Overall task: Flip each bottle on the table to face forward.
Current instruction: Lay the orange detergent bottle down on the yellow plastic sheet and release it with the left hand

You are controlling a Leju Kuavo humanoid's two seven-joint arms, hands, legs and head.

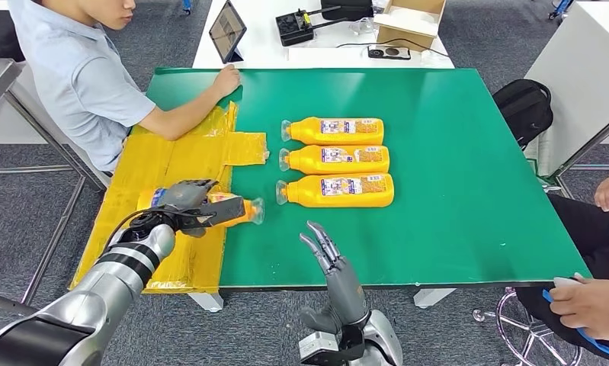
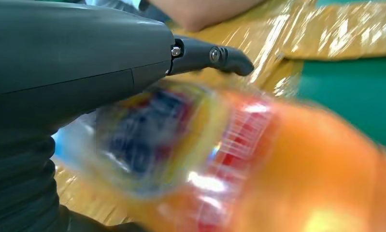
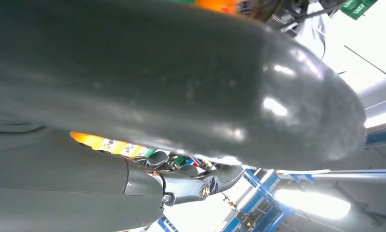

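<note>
Head view, left hand (image 1: 188,204) gripping orange bottle (image 1: 240,210) lying on yellow sheet (image 1: 171,164), right hand (image 1: 333,263) empty, fingers apart.

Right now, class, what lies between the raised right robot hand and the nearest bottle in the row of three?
Only bare green table: the head view shows nothing between the right robot hand and the nearest bottle.

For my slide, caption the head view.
Left hand grips an orange bottle over yellow sheeting; three bottles lie aligned.

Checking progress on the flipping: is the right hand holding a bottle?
No; the right hand hovers empty at the table's near edge, while the left hand grips a bottle.
</note>
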